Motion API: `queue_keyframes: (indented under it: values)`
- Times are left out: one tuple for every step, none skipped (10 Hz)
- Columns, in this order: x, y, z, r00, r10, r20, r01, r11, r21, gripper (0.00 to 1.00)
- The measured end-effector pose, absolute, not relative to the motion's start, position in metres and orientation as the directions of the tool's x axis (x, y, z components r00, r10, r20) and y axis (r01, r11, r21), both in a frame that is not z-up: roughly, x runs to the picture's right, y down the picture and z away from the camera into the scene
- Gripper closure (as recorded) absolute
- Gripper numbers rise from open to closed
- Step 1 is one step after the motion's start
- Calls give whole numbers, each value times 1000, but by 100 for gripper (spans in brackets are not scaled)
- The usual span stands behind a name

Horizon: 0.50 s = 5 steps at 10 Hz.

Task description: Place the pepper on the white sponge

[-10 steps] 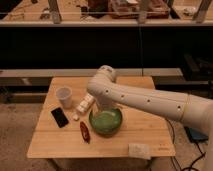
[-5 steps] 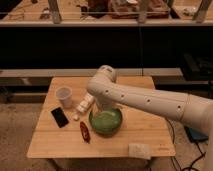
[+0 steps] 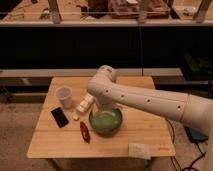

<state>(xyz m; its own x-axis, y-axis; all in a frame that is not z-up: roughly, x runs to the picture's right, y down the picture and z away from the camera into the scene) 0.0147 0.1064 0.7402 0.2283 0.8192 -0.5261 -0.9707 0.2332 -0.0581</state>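
The pepper (image 3: 84,131), small, dark red and glossy, lies on the wooden table (image 3: 55,142) just left of the green bowl (image 3: 106,121). The white sponge (image 3: 139,149), a flat cream pad, lies near the table's front right edge, apart from the pepper. My white arm reaches in from the right and bends down at the bowl's far left rim. My gripper (image 3: 98,107) is at that rim, above and to the right of the pepper, mostly hidden by the arm.
A translucent plastic cup (image 3: 64,96) stands at the back left. A flat black phone (image 3: 60,117) lies left of the pepper. A row of small white blocks (image 3: 85,104) lies between the cup and the bowl. Dark shelving stands behind the table.
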Motion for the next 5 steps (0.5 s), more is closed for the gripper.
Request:
queue_keyframes:
  values:
    - [13,111,742,231,819,-525,-969,240,-52,20]
    - [1,119,746,238,821,-518,-968,247,-53,20]
    - [-13,128,751,247,823,-512,-965,255,-56,20]
    - [-25,132,755,255,824,-506,-964,260,-63,20]
    - [-29,136,755,261,823,-505,-962,266,-63,20]
